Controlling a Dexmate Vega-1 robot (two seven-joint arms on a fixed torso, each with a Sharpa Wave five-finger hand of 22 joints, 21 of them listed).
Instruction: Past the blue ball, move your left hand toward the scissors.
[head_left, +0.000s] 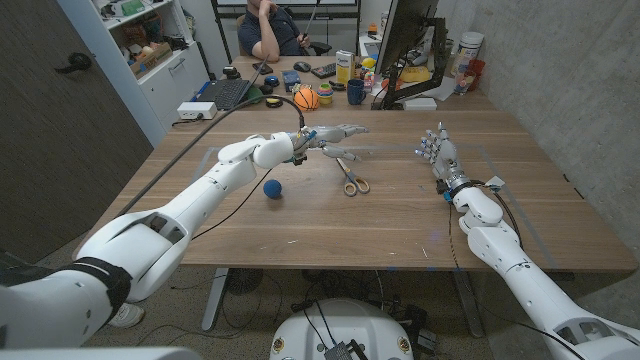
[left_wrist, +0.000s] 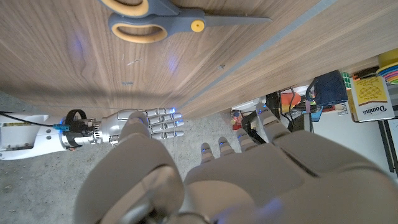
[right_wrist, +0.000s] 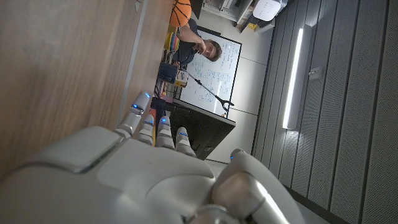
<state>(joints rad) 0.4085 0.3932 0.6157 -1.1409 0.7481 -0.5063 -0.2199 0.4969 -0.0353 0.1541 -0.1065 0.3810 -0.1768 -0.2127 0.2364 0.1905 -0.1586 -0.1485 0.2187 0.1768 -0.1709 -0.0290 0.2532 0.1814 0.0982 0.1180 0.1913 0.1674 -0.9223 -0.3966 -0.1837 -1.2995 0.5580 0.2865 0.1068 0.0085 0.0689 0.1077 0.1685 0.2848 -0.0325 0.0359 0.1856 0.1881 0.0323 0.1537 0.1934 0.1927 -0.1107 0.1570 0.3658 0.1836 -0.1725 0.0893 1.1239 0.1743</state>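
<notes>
One pair of scissors (head_left: 349, 178) lies flat near the table's (head_left: 400, 215) middle, yellow-lined loops toward the robot, and we find the blue ball (head_left: 272, 189) just to their left. Our left hand (head_left: 335, 133) hovers beyond the blades, fingers stretched out and apart, holding nothing. Our left wrist view gives the scissors' yellow pivot and grey handles close up. Our right hand (head_left: 437, 150) stands well apart to the right, fingers up and spread, likewise empty.
</notes>
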